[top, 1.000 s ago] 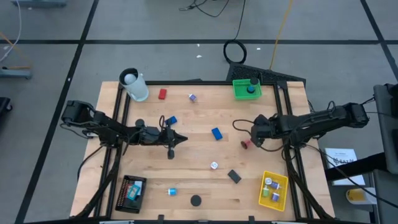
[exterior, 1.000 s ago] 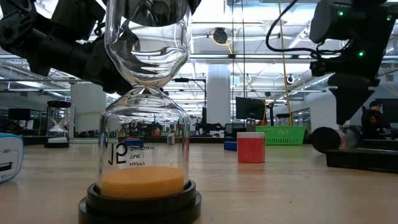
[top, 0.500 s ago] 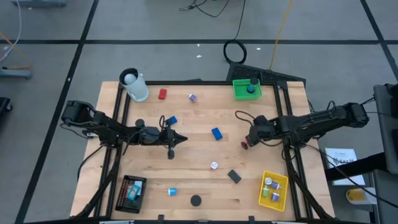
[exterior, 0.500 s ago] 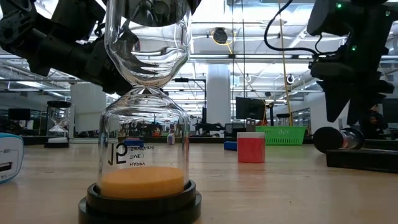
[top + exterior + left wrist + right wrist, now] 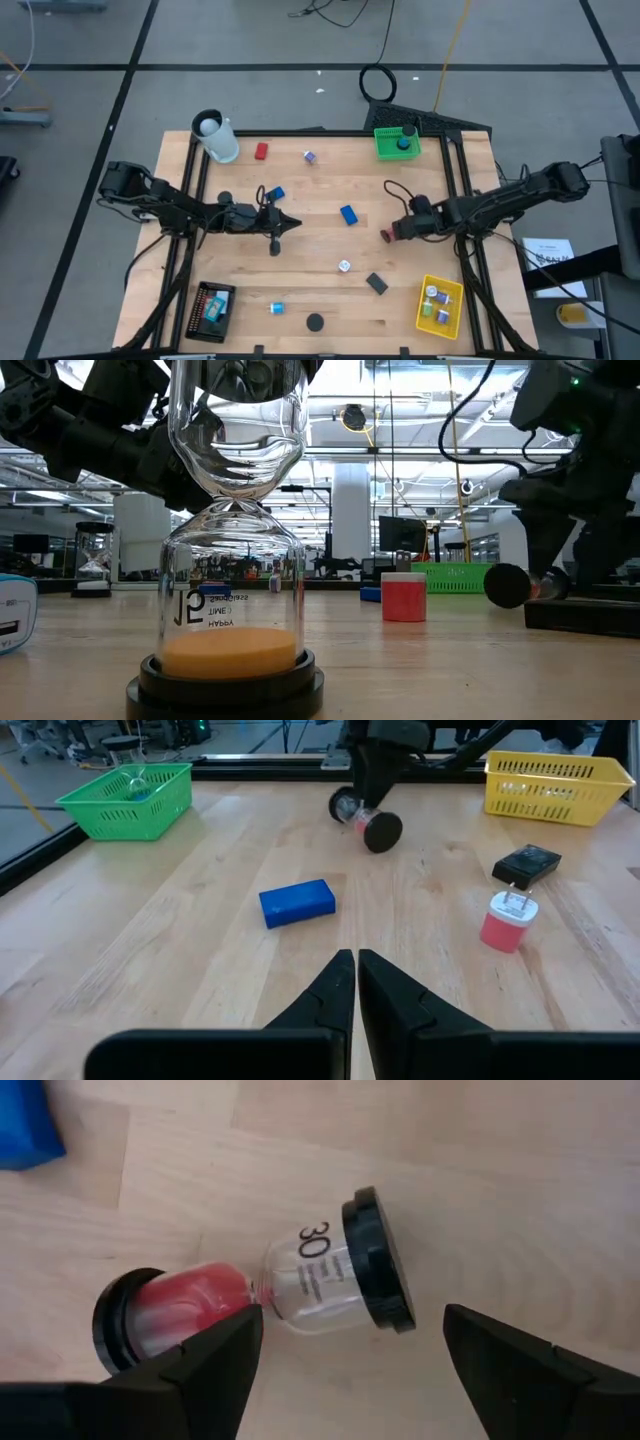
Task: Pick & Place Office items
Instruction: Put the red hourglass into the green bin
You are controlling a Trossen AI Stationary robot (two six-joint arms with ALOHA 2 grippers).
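- Right gripper (image 5: 392, 232) hangs low over the table's right-middle with its fingers (image 5: 215, 1355) spread wide; the red sand timer (image 5: 255, 1295) lies on its side between them, not yet pinched.
- We judge rolling is the main risk: it's a round timer on bare wood, so one finger touching first could push it away from the other.
- In the right wrist view the fingers sit askew to the timer's body. If they close on a black end cap rather than the glass waist, we'd expect a slip or a pivot.
- The glass body looks slick, so a light grip may drop it on the lift and a hard one could stress the narrow neck.
- Left gripper (image 5: 355, 982) sits pressed together and holding nothing, parked left of centre, pointing at the blue block (image 5: 297, 903). It's well apart from the right arm, so we see little clash risk unless both go for the middle.
- Yellow tray (image 5: 440, 305) is near the right front corner and already holds a few pieces, so a drop there could land on them or clip the rim.
- The black adapter (image 5: 376, 283) and small white piece (image 5: 344, 266) lie between the timer and the front edge, and a low carry could knock them.
- Other items are scattered: red block (image 5: 261, 151) at the back, dark disc (image 5: 315, 322) at the front.
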